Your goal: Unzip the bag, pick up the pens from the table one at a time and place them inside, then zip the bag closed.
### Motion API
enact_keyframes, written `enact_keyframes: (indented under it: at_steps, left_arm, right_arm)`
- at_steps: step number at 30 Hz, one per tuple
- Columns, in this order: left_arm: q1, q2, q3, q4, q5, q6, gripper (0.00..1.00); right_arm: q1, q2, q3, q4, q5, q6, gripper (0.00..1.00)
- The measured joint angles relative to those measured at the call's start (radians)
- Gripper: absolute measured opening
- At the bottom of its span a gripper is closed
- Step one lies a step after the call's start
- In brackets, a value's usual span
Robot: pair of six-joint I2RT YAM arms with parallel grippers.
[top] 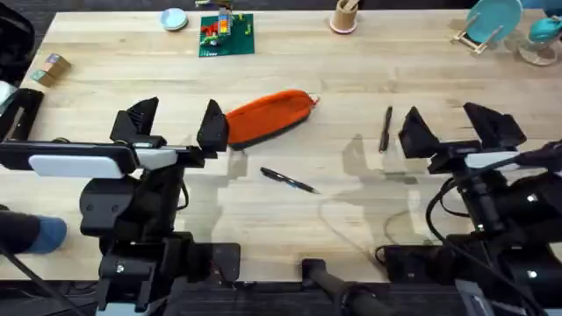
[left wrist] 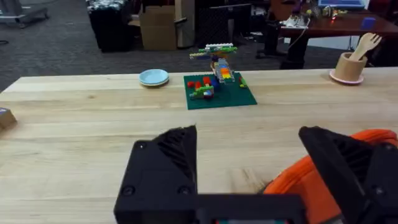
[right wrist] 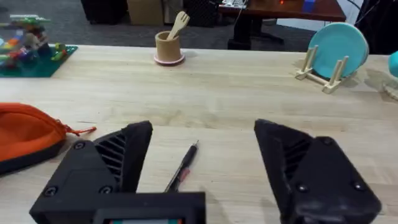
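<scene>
Surface: wooden plank table (top: 351,61).
Left gripper (top: 176,123): jaws spread, empty, one finger beside the pouch's end.
Right gripper (top: 452,123): released, empty.
Pens: one (top: 288,180) near centre; another (top: 385,128) beside right gripper.
Orange pouch (top: 268,116): mid-table, lying flat.
Far edge: brick model (top: 226,33), cup with wooden fork (top: 344,16).

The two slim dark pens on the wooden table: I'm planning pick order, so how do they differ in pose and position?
The pen nearer the right gripper lies almost straight away from the arms, while the middle pen lies slanted across the light wooden table. The first sits right of the orange fabric pouch; the second sits in front of it. Both are slim, dark, flat on the table and untouched.
</scene>
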Motion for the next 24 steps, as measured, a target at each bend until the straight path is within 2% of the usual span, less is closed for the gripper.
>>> enact_keyframes:
  at_steps: [8, 11, 18, 24]
  left_arm:
    - [0.000, 0.000, 0.003, -0.005, 0.000, 0.000, 0.993]
    - [0.000, 0.000, 0.028, -0.069, 0.000, 0.001, 0.992]
    - [0.000, 0.042, 0.201, -0.274, -0.004, 0.007, 0.990]
    - [0.000, 0.175, 0.365, -0.422, -0.004, 0.051, 0.991]
  right_arm:
    - [-0.007, 0.000, 0.000, 0.007, -0.028, -0.005, 0.996]
    - [-0.007, 0.000, 0.009, -0.011, -0.037, 0.000, 0.996]
    - [-0.007, 0.068, 0.141, -0.231, -0.052, 0.003, 0.996]
    - [-0.007, 0.234, 0.299, -0.247, -0.056, 0.003, 0.996]
